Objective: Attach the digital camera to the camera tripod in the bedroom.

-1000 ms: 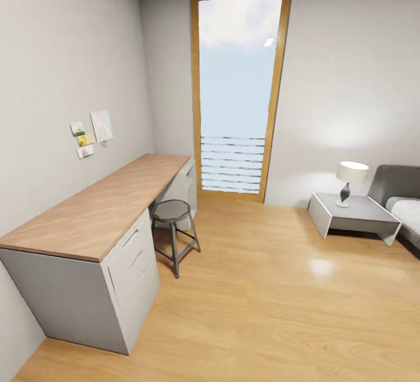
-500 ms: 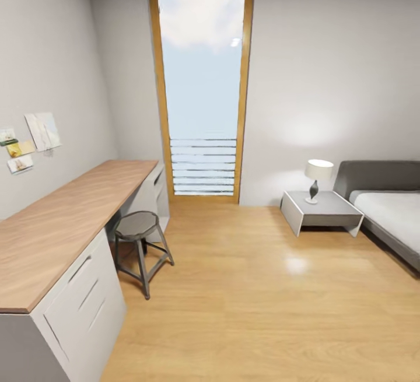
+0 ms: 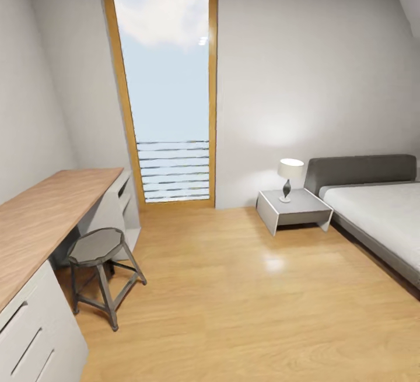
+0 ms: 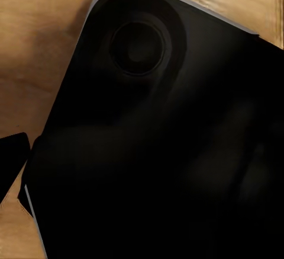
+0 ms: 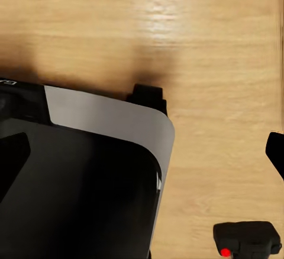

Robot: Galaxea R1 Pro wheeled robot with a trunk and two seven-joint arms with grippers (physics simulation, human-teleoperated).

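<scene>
- R gripper [image 5: 142,152]: dark fingertips at either edge of the right wrist view, well apart, nothing between them – released, aimed down at the wood floor [image 5: 207,45].
- Digital camera [image 5: 245,240]: small black body w/ red dot, lying on the floor at the edge of the right wrist view, just beside the robot base [image 5: 89,176]. Not held.
- L gripper: one dark fingertip [image 4: 12,158] at the edge of the left wrist view; can't tell if released or clenched. Base's black shell takes up most of that view.
- Head view: bedroom w/ tall window [image 3: 166,87], wood counter [image 3: 46,213], stool [image 3: 99,265], nightstand [image 3: 294,210] w/ lamp [image 3: 289,178], grey bed [image 3: 379,213].
- Progress, my read: early. Camera not picked up, nothing attached; tripod has to be located first.
- Left: grasp camera, reach tripod, mount it on the head.
</scene>
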